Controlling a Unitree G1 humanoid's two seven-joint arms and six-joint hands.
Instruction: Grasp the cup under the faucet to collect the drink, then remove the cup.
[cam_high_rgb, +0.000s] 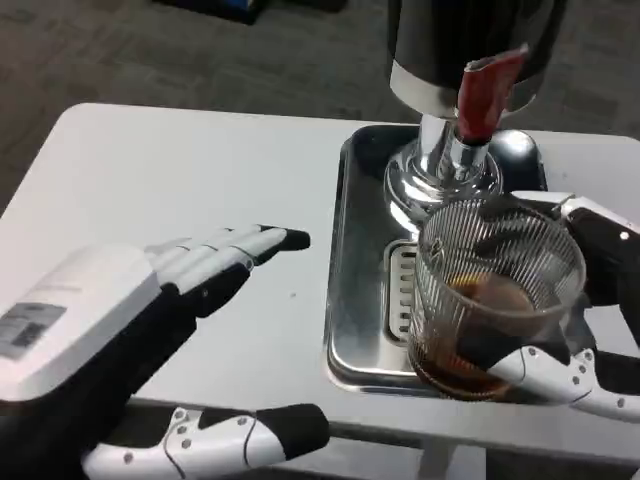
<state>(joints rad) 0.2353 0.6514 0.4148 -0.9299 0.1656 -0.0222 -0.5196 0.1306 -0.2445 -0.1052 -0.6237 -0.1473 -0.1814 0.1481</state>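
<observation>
Cup (497, 300) in right robot hand (585, 320) — below faucet (487, 92)

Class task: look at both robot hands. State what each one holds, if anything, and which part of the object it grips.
The right robot hand holds the ribbed glass cup around its side wall. The left robot hand holds nothing.

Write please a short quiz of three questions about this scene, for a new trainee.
1. True or false: the ribbed clear glass cup is empty.
2. Which hand grips the cup? A) left hand B) right hand C) neither
3. Fill in: the red lever of the shiny metal dispenser is ____ the cup in the picture.

Key
1. False: dark brown drink lies in its bottom.
2. B: the right hand's fingers wrap around the cup over the steel drip tray; the left hand holds nothing, fingers stretched out over the white table.
3. above
</observation>
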